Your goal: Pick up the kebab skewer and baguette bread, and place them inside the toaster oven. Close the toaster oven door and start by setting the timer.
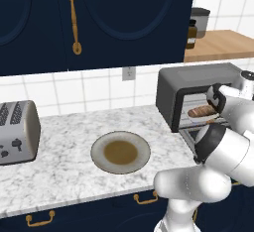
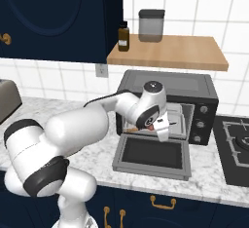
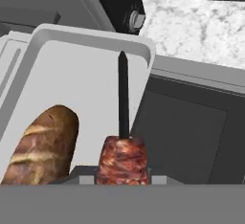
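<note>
Holding the skewer (image 3: 123, 137) by its meat end, the gripper (image 3: 122, 179) sits at the bottom centre of the hand view. You see the stick run from the reddish chunks straight up the frame, its dark tip stopping just short of the far rim of the pale tray (image 3: 91, 70). That long axis is the relation your next move turns on: it lies nearly parallel to the baguette (image 3: 43, 146), which rests on the tray at lower left, just beside the skewer and slanted a little toward it. The clear strip of tray lies between the two, with the tray's right rim just beside the stick, so you have little room to either side.

The finger tips are just visible on either side of the meat. Judge the jaws closed on the skewer from how it stands out from the hand, though their gap itself cannot be read.

In the right base view the gripper (image 2: 162, 126) is at the mouth of the oven (image 2: 168, 88), centre of the frame, above the lowered door (image 2: 151, 155). In the left base view the baguette (image 1: 201, 111) shows inside the oven at right.

The door and the timer are not yet dealt with.
</note>
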